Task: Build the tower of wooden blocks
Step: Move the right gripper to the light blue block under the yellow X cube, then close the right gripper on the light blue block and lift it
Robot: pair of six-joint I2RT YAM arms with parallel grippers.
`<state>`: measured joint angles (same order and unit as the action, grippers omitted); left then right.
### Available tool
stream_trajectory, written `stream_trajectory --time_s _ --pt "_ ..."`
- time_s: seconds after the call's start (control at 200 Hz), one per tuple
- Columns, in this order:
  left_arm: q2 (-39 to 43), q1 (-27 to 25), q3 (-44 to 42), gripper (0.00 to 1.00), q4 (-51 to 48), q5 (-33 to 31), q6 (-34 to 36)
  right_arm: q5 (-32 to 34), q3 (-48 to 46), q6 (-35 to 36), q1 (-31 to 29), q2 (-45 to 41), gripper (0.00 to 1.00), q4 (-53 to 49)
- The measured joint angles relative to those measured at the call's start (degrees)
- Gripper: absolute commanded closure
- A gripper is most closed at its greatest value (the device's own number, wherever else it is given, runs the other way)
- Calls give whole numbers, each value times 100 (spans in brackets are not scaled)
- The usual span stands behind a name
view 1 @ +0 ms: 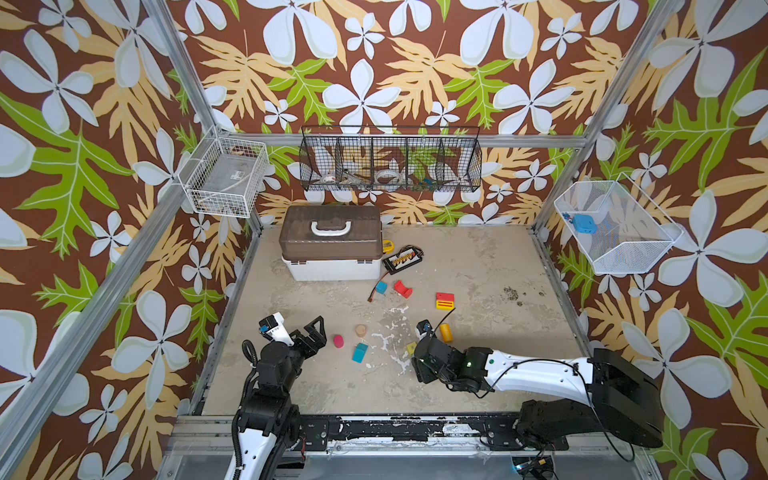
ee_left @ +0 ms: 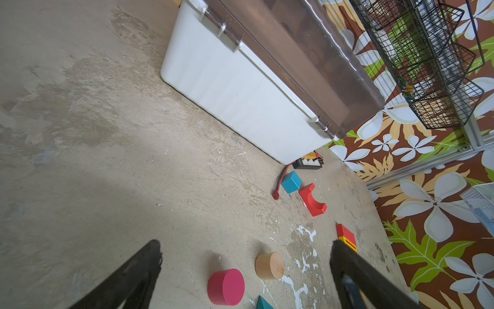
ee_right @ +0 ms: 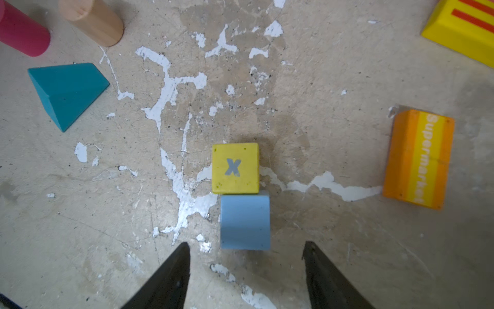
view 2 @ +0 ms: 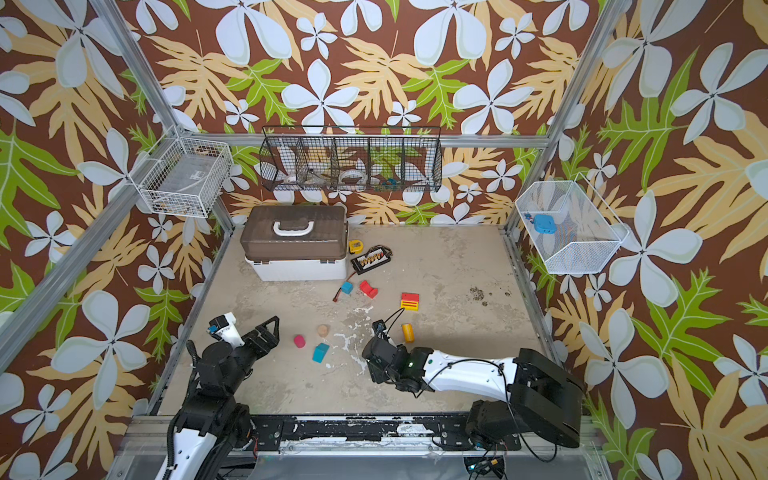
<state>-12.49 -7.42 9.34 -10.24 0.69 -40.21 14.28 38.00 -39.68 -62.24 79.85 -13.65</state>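
Wood blocks lie scattered singly on the worn floor; the tower is not in view. My right gripper (ee_right: 246,255) points down, open, just short of a pale blue block (ee_right: 245,222) that touches a yellow cube marked X (ee_right: 235,168). An orange "Supermarket" block (ee_right: 418,159) lies to one side and a teal triangular block (ee_right: 68,92) to the other. My left gripper (view 1: 322,334) is wide open and empty, with a pink cylinder (ee_left: 226,286) and a tan cylinder (ee_left: 270,265) just ahead of it. Farther back lie a blue cube (view 1: 381,287), a red arch (view 1: 403,289) and a red-and-yellow striped block (view 1: 444,301).
A white case with a brown lid (view 1: 332,249) stands at the back left. Beside it lie a black connector board (view 1: 402,259) with a red wire and a yellow tape measure (view 1: 387,246). Wire baskets (view 1: 390,166) hang on the walls. Metal rails edge the floor.
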Motion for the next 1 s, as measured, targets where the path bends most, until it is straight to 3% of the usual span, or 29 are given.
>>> stream_trajectory --time_s 0.415,0.606,0.716,1.001 --pt "-9 -2 0 0 4 2 0 -22 334 111 0 721 50 11" --pt "0 0 0 0 7 0 0 107 455 87 0 905 63 -94" --pt "-15 0 0 0 9 2 0 225 461 55 7 907 76 -155" --pt "-7 0 -4 0 20 42 0 378 382 -109 258 398 79 -396"
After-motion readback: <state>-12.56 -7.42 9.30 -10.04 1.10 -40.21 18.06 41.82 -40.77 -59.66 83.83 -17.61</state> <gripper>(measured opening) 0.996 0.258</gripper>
